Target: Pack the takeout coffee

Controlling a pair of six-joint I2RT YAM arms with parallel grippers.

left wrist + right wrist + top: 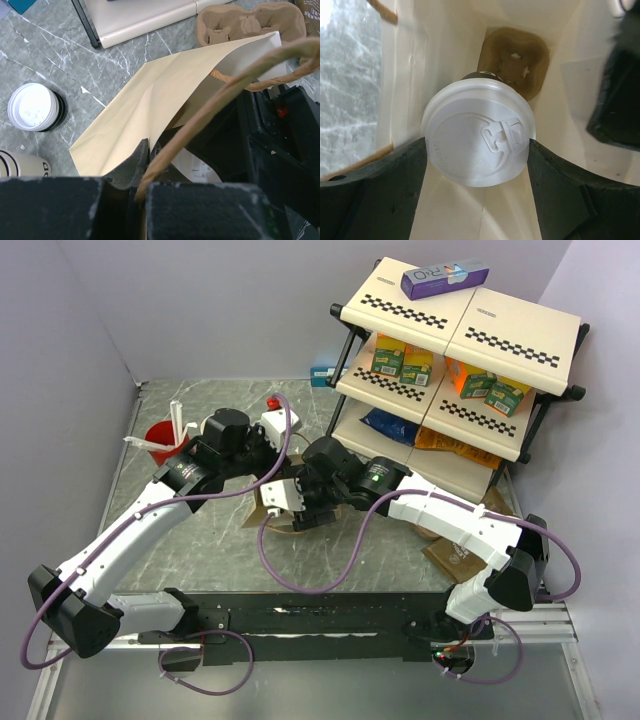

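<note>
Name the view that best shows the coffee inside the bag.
Right wrist: the takeout coffee fills the frame, held by the right gripper. Top external hides it behind arms; left wrist shows only a bit of the white lid through the bag's mouth.

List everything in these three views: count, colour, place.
takeout coffee: two, dark with white lids; one inside the bag between the right claw's fingers, one standing on the table.
paper bag: one, tan, mid-table, mouth open.
cup carrier: two, brown; one at the bag's bottom, one on the table by the shelf.
cream cup: at least one, beside the table coffee.
red cup: one, holding white sticks, far left.
teal box: one, back edge.
shelf rack: one, cream and black, back right.
purple box: one, top shelf.
cartons: several, green and orange, middle shelf.
left claw: black, shut on the bag's handle.
right claw: black, inside the bag.
</note>
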